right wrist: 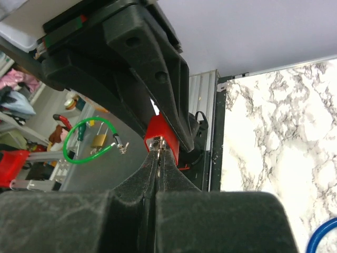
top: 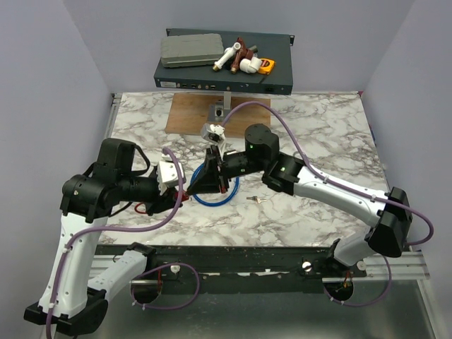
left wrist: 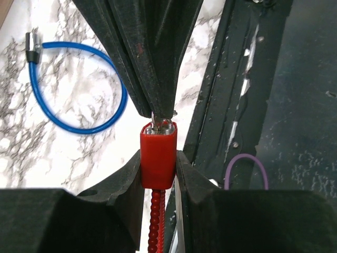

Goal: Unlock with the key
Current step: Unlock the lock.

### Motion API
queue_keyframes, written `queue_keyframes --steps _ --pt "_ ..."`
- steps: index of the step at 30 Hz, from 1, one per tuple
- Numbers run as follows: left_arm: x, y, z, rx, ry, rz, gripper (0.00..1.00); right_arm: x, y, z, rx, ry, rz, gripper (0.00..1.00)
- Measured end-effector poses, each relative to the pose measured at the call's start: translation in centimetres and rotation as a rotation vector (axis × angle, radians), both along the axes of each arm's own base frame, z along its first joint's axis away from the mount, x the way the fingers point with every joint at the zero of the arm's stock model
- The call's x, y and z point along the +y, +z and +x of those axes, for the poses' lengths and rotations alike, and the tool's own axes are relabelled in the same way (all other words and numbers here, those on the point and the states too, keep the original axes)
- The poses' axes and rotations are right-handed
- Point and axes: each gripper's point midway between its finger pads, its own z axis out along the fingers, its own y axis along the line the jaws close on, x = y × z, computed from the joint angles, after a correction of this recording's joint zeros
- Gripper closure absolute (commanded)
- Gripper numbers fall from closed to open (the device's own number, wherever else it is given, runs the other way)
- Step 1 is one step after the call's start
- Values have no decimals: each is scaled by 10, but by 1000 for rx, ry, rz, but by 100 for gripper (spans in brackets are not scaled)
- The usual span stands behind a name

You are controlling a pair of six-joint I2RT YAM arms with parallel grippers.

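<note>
left gripper [left wrist: 158, 155] pinches the red lock [left wrist: 158, 171]; right gripper [right wrist: 158, 152] pressed together on what may be the key [left wrist: 162, 124]. blue cable [left wrist: 73, 46] lies just right of them on the marble table [top: 318, 134].

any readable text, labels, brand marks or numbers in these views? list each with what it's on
No text can be read in any view.
rack unit front panel: faint marks by the ports, too small to read.
red lock body: plain, no print on the face shown.
grey case: no legible marking.
</note>
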Motion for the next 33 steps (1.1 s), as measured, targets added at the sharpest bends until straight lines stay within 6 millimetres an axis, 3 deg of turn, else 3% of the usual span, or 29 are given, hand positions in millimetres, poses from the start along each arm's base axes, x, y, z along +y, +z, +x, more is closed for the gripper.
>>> queue_keyframes --steps 7,12,21,33 --pt "11 -10 11 -59 40 120 100 10 -11 8 131 -48 -51 99" --pt "19 -13 30 -125 82 205 100 16 -13 25 208 -132 -76 99" --pt "18 5 68 -361 149 251 100 12 1 58 354 -239 -45 99" --pt "18 4 85 -766 71 362 100 16 3 53 529 -200 -58 99"
